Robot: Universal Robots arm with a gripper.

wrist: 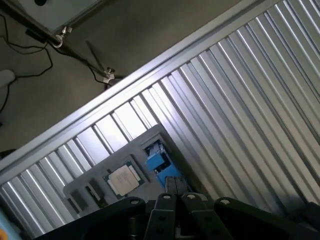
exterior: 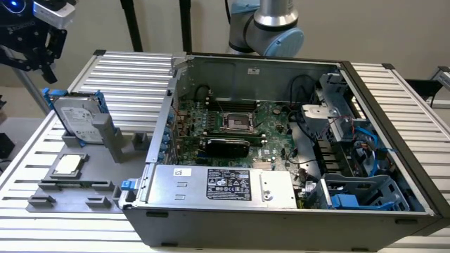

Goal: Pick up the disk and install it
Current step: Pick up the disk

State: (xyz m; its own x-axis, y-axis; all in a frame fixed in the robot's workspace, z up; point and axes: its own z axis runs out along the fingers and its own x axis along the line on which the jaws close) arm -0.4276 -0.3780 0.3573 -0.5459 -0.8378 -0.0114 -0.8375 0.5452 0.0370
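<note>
The disk (exterior: 76, 118) stands on edge in a grey holder (exterior: 105, 139) on the slatted table at the exterior view's left. It is silver-grey with a white label and blue rails along its sides. My gripper (exterior: 46, 71) hangs in the air above it, slightly toward the exterior view's left, well apart from it. In the wrist view the gripper (wrist: 175, 200) has its fingers (wrist: 164, 201) pressed together with nothing between them. Below them lies the grey fixture with a blue plastic part (wrist: 159, 160); I cannot tell whether that part belongs to the disk.
A square silver CPU chip (exterior: 67, 164) (wrist: 122, 179) lies on the grey fixture in front of the disk. A small blue tab (exterior: 126, 185) sits by the case's corner. The open computer case (exterior: 393, 95) holds the motherboard (exterior: 239, 124), a power supply (exterior: 225, 184) and blue drive bays (exterior: 359, 192).
</note>
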